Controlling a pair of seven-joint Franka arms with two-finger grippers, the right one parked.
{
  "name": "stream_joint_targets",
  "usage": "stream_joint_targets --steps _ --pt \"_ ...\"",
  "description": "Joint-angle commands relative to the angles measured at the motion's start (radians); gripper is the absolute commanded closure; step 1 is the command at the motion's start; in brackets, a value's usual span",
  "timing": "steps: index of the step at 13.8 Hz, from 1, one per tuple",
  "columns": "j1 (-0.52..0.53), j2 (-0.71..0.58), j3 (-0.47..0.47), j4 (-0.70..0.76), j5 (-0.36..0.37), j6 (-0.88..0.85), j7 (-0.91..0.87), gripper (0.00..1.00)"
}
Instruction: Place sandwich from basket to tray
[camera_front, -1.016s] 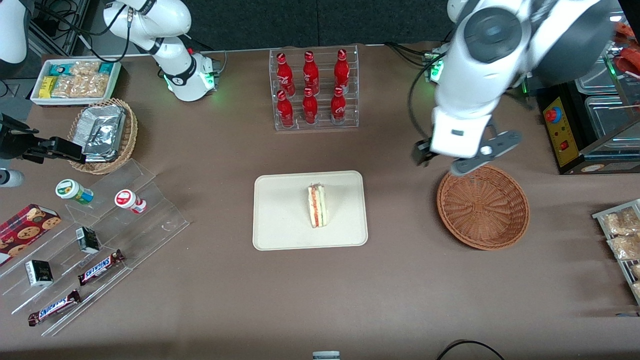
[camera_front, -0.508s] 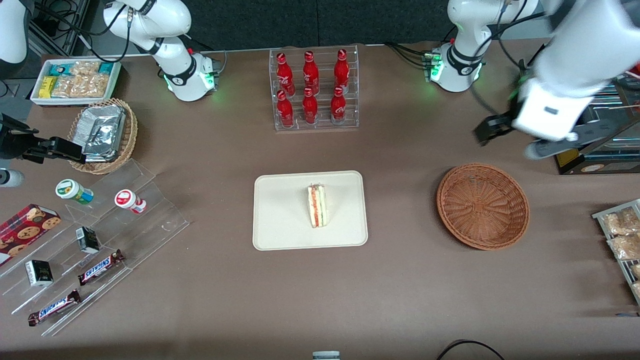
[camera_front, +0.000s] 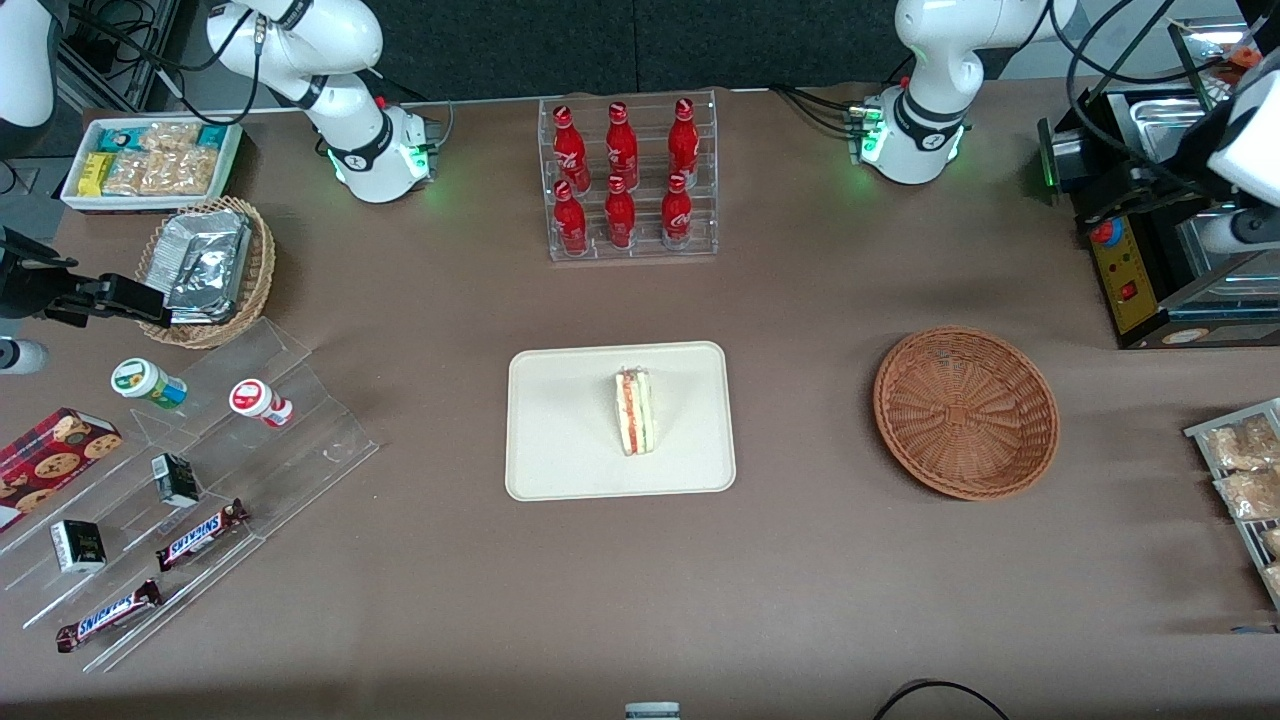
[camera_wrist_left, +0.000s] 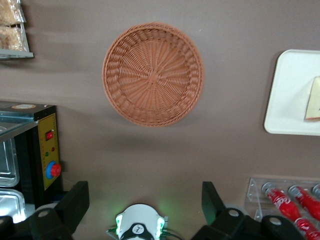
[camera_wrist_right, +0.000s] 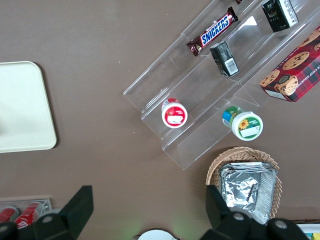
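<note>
The sandwich (camera_front: 635, 410) lies on the cream tray (camera_front: 560, 450) in the middle of the table, filling stripe up. A corner of it also shows in the left wrist view (camera_wrist_left: 314, 100) on the tray (camera_wrist_left: 290, 95). The reddish-brown basket (camera_front: 965, 410) stands beside the tray toward the working arm's end and holds nothing; the left wrist view shows it from above (camera_wrist_left: 152, 74). My left gripper (camera_front: 1240, 200) is high up at the working arm's end of the table, farther from the front camera than the basket. In its wrist view the gripper (camera_wrist_left: 143, 195) is open and holds nothing.
A clear rack of red bottles (camera_front: 625, 180) stands farther from the front camera than the tray. A black machine with a red button (camera_front: 1130, 250) is beside the gripper. Snack packets (camera_front: 1240, 470) lie at the working arm's end. An acrylic snack stand (camera_front: 180, 480) and a foil-packet basket (camera_front: 205, 270) are at the parked arm's end.
My left gripper has swung from high above the table near the basket out toward the working arm's end of the table. The sandwich, tray and basket have not moved.
</note>
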Motion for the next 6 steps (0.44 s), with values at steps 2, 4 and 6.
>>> stream_joint_targets --steps 2,4,6 --pt "-0.014 -0.041 0.029 -0.049 0.003 0.007 0.075 0.01" --pt "-0.027 -0.029 0.027 -0.035 0.040 0.002 0.078 0.01" --pt "-0.054 -0.017 0.027 -0.031 0.044 0.004 0.061 0.01"
